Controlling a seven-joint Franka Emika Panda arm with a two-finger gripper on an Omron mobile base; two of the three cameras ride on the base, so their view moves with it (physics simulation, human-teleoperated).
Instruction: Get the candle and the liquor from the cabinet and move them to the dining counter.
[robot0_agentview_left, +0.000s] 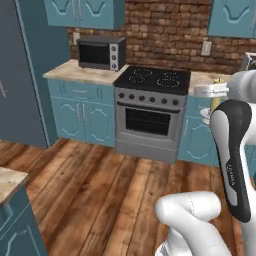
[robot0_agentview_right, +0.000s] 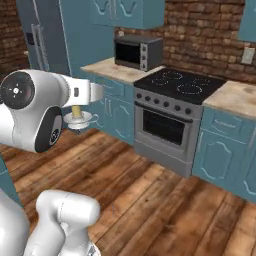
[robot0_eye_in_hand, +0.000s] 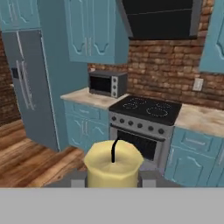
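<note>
The candle (robot0_eye_in_hand: 113, 164) is appearing in the hand view as a short, thick yellow stick with a flat pale top and a curved black wick, standing upright between the two grey fingers (robot0_eye_in_hand: 78, 178) of the gripper (robot0_eye_in_hand: 113, 180), which are pressing against its sides and so grasping it. In the right base view the candle (robot0_agentview_right: 76, 111) is sitting in its small pale saucer-like holder (robot0_agentview_right: 80, 120), hanging in the air above the wooden floor (robot0_agentview_right: 150, 200) beside the arm's white wrist; the fingers themselves are lying hidden behind the arm there. In the left base view only a yellow sliver of the candle (robot0_agentview_left: 215, 103) and the holder's rim are peeking out from behind the arm, in front of the beige counter (robot0_agentview_left: 202, 80). The hand view alone is showing the black range hood (robot0_eye_in_hand: 159, 19) over the stove (robot0_eye_in_hand: 146, 109), with the microwave (robot0_eye_in_hand: 107, 83) to its left.
</note>
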